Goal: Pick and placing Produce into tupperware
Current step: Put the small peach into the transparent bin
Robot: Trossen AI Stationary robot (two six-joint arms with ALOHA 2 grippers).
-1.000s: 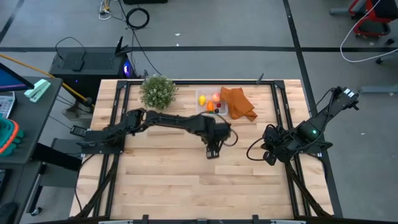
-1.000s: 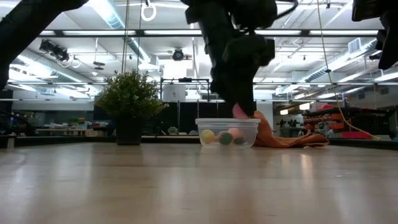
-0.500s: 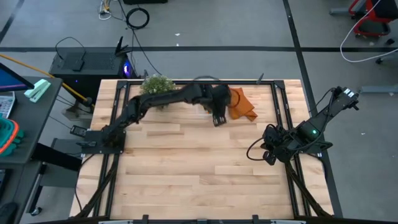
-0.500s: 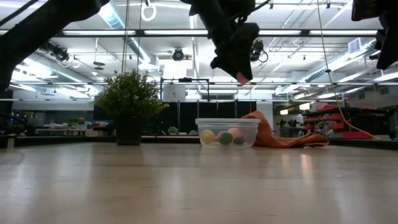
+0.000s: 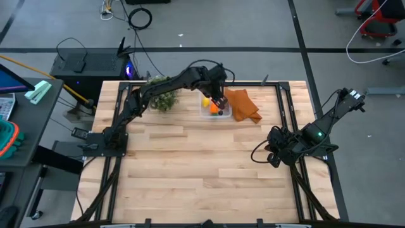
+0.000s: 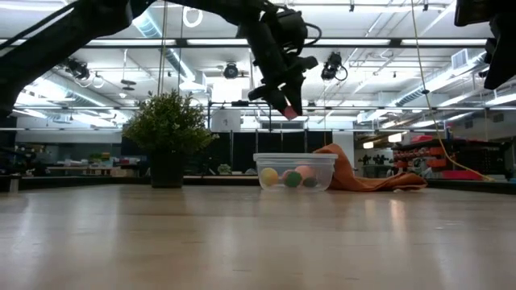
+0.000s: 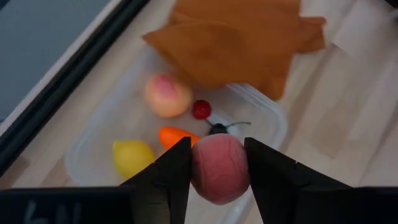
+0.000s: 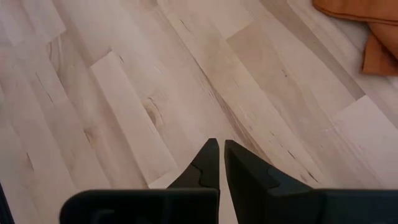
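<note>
The clear tupperware [image 7: 267, 112] stands at the table's far middle [image 5: 215, 109] beside the orange cloth. In it lie a yellow lemon [image 7: 132, 157], an orange carrot [image 7: 175, 135], a pale pink fruit [image 7: 166, 94], a small red fruit [image 7: 201, 109] and a tiny dark berry [image 7: 217, 128]. My left gripper [image 5: 219, 101] hangs high above the tupperware, shut on a pink-red fruit [image 7: 219, 168], which also shows in the low view [image 6: 289, 112]. My right gripper [image 8: 221, 163] is shut and empty, high at the table's right side [image 5: 275, 158]. My left gripper pinches the pink-red fruit by its two opposite sides [image 7: 198, 171] between its two fingers [image 7: 173, 177]. The fingers point down at a slant, from above. The fruit is lifted clear, well above the tupperware's rim.
An orange cloth [image 5: 242, 105] lies crumpled right of the tupperware. A bushy green plant [image 5: 159, 95] stands to its left at the far edge. Bare wooden tabletop [image 5: 202, 171] spreads across the middle and near side.
My left gripper has risen from the table's middle and swung toward the far edge, carrying the pink-red fruit, and now hangs over the tupperware. The fruit has stayed between the fingers. My right arm has kept still.
</note>
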